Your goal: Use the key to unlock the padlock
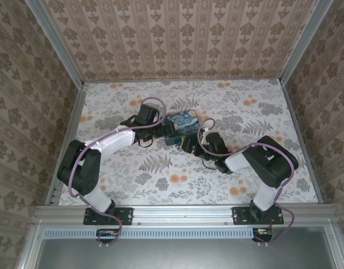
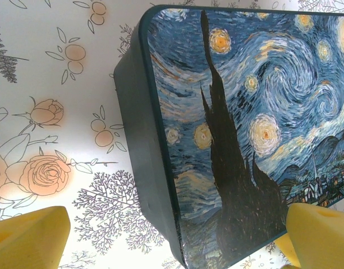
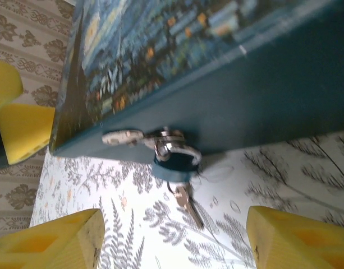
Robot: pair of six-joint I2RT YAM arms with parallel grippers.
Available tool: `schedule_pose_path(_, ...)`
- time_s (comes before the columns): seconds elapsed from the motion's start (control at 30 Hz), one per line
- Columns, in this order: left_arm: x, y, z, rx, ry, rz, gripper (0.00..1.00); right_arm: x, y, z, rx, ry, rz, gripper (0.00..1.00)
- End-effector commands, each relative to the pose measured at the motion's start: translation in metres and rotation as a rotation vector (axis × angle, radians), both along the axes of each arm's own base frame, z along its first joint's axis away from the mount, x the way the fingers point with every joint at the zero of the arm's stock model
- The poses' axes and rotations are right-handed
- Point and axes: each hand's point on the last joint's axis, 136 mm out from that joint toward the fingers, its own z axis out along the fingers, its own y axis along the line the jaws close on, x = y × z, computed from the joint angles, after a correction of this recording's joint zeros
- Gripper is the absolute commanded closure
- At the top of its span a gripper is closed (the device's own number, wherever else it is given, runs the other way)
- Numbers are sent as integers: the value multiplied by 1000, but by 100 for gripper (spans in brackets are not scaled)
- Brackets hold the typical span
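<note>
The padlock (image 3: 173,167) hangs on the box's (image 3: 261,84) side, key (image 3: 187,204) sticking out beneath. Left gripper (image 2: 177,212) and right gripper (image 3: 174,218) stand wide, empty. Light, stiff, slippery, the key probably wants pinching by its exposed end.

Left arm (image 1: 113,140), right arm (image 1: 239,162): white link shells, black joint housings, black base plates (image 1: 107,216). Purple cable (image 1: 152,101) along each. Left gripper (image 2: 174,238), right gripper (image 3: 177,238): yellow wedge fingers.
</note>
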Motion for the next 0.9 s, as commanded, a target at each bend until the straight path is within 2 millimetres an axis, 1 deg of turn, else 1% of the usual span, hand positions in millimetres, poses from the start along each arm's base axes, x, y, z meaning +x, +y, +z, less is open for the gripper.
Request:
schedule_pose_path(0.0, 11, -2, 13, -9, -36, -8, 0, -4, 1, -39, -51, 105, 6, 30)
schedule_pose_path(0.23, 15, -4, 9, -12, -26, -6, 0, 3, 27, -55, 16, 134, 54, 30)
schedule_pose_path(0.3, 16, -5, 9, -17, -24, -5, 0, 3, 28, -58, 35, 136, 50, 35)
schedule_pose_path(0.37, 17, -5, 9, -17, -23, -5, 0, 2, 27, -60, 48, 136, 45, 46)
schedule_pose_path(0.47, 17, -6, 8, -15, -21, -7, 0, 5, 28, -58, 74, 126, 39, 59)
schedule_pose_path(0.6, 18, -6, 7, -16, -20, -9, 0, 7, 32, -55, 95, 124, 49, 69)
schedule_pose_path(0.73, 18, -7, 5, -16, -16, -11, 0, 8, 32, -54, 86, 124, 53, 73)
schedule_pose_path(0.83, 18, -6, 5, -19, -17, -8, 0, 7, 33, -56, 77, 130, 55, 73)
schedule_pose_path(0.87, 18, -7, 5, -20, -17, -9, 0, 7, 32, -56, 75, 132, 54, 76)
